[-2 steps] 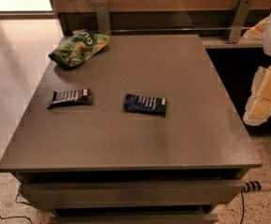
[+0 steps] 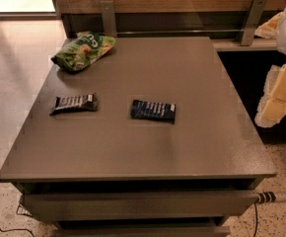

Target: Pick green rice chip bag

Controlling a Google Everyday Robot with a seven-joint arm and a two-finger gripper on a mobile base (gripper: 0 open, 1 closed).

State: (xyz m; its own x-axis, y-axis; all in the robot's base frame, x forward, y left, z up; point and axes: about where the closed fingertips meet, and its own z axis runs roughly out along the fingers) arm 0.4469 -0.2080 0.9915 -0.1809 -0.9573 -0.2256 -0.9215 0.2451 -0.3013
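Square table [image 2: 192, 147], matte grey-brown top, smooth, with a drawer front under its near edge. At the table's far left corner: green rice chip bag [image 2: 83, 51], puffy, crinkled, glossy, lying unheld. On the table's near left part: black candy bar [image 2: 74, 103], flat, white print. Near the table's middle: dark-blue packet [image 2: 153, 110], flat, rectangular. All three apart. Beyond the table's right edge: gripper [image 2: 281, 90], cream-padded, off the tabletop; fully open.

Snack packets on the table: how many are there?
3: green bag at far-left corner, black bar at left, dark-blue packet in the middle. Gripper hangs right of the table.
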